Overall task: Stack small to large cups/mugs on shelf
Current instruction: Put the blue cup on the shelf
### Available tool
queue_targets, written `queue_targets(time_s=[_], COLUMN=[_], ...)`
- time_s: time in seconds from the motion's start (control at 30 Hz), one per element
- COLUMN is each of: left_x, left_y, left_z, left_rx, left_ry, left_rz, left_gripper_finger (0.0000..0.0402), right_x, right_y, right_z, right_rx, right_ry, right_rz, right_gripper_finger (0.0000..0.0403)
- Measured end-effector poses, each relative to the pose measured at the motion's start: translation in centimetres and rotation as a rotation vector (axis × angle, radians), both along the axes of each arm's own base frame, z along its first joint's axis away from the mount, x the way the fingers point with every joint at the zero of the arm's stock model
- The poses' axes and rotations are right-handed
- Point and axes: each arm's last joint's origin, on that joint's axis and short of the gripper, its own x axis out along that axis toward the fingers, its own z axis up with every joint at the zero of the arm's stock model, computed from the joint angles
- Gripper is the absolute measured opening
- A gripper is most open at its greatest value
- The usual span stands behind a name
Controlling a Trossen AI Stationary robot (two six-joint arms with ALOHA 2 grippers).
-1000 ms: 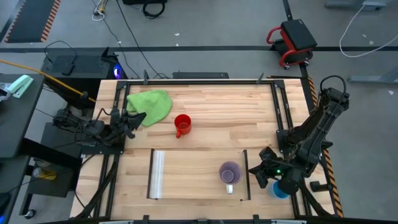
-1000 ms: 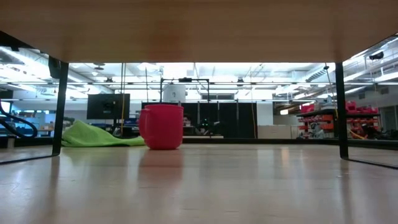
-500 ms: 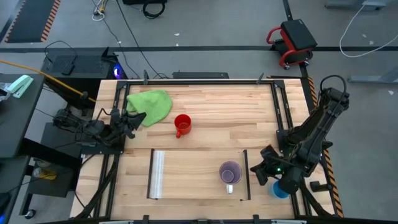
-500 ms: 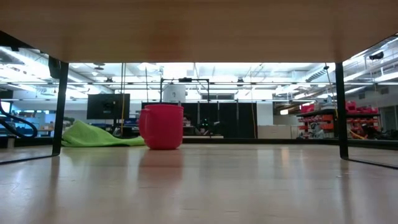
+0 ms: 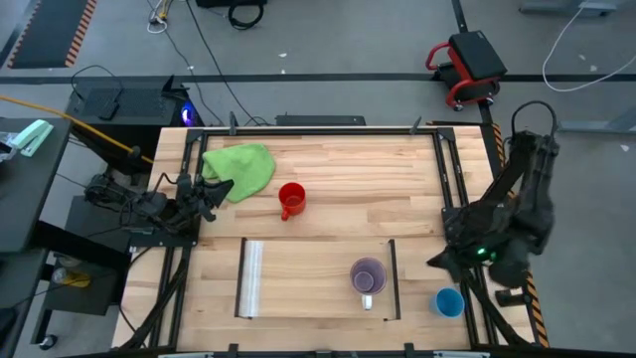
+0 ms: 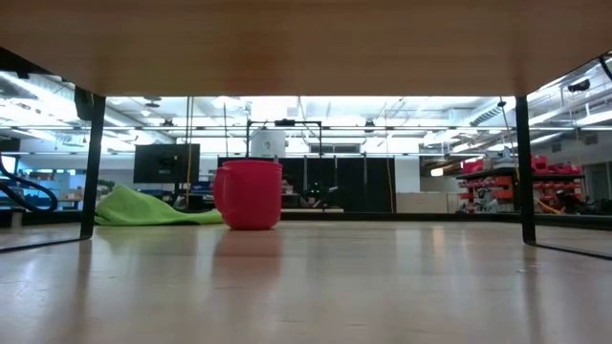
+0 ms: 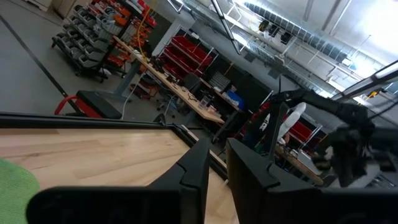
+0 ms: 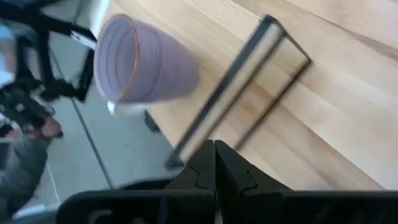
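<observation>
While the lilac mug stands on the shelf, the light-blue cup sits just beyond its dark rail. Right hand hovers nearby, pinched closed and empty. Left hand, narrowly parted, waits beside the green cloth; the red mug stands mid-worktop.

Bright, even overhead light; right wrist view motion-blurred, ceiling lamps glaring in the left.

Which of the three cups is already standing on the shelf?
The purple mug, standing between the shelf's two rails. The red mug stands farther back by the green cloth; the blue cup stands outside the dark rail.
</observation>
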Motion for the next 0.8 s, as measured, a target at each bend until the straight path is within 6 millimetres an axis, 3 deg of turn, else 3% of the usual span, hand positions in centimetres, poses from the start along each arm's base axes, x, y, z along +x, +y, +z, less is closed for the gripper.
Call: queue_targets(time_s=[0.17,0.27,0.37,0.5,0.8], left_x=[0.0,0.0,0.0,0.0,0.0], left_y=[0.0,0.0,0.0,0.0,0.0], left_z=[0.0,0.0,0.0,0.0,0.0], left_rx=[0.000,-0.008,-0.022,-0.043,-0.087], left_ry=[-0.001,-0.006,-0.015,-0.028,-0.056], left_rz=[0.000,-0.002,-0.004,-0.008,-0.015], left_gripper_finger=[0.0060,0.0058,0.0058,0.0063,0.0057], right_x=[-2.0,-2.4,-2.4,-2.8,-2.7], right_y=[-1.2,-0.7,0.4,3.0,8.4], right_z=[4.0,5.3,4.9,3.1,-1.0], right_rx=[-0.015,0.037,0.026,0.006,-0.147], right_ry=[0.214,0.261,0.313,0.514,0.611], right_rz=[0.041,0.069,0.067,0.135,0.044], right_gripper_finger=[0.0004,0.0004,0.0004,0.0004,0.0010])
